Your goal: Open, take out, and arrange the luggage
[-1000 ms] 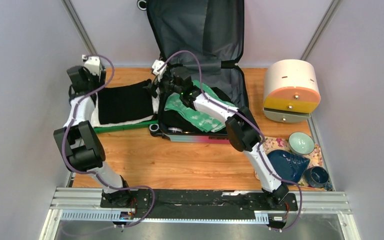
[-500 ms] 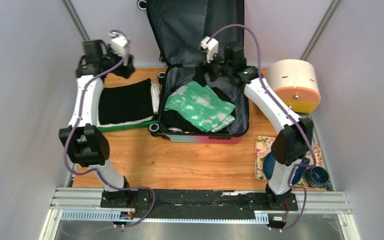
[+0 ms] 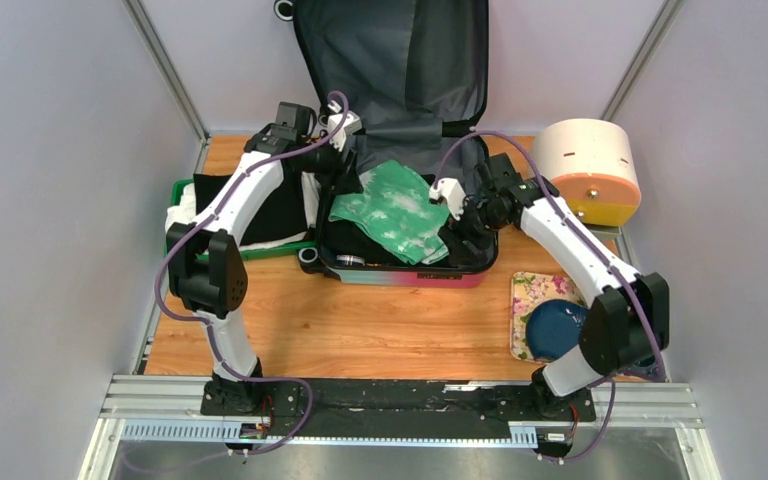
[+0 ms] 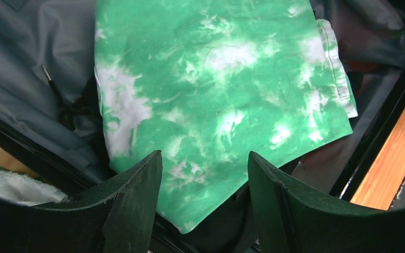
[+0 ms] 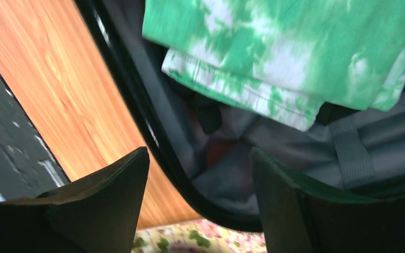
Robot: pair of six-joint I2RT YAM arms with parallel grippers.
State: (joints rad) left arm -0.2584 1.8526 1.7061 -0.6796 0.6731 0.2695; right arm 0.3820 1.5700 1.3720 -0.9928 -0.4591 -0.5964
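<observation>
The luggage (image 3: 400,276) lies open on the table, its lid leaning on the back wall and showing dark grey lining. A folded green tie-dye garment (image 3: 396,210) lies on dark clothes inside. My left gripper (image 3: 346,180) is open and empty at the case's left edge; in the left wrist view it (image 4: 205,168) hangs just above the garment's (image 4: 216,95) near corner. My right gripper (image 3: 466,228) is open and empty over the case's right side; in the right wrist view it (image 5: 200,163) straddles the black rim (image 5: 132,100) below the garment (image 5: 295,47).
A green tray (image 3: 174,190) left of the case holds a black garment (image 3: 255,205) on a white towel. A cream-and-orange round container (image 3: 585,170) stands at the back right. A floral mat (image 3: 532,292) with a blue plate (image 3: 557,322) lies at the front right.
The left arm swung from the back left corner over to the case's left edge. The right arm came down from the lid to the case's right side. The green garment stayed put.
</observation>
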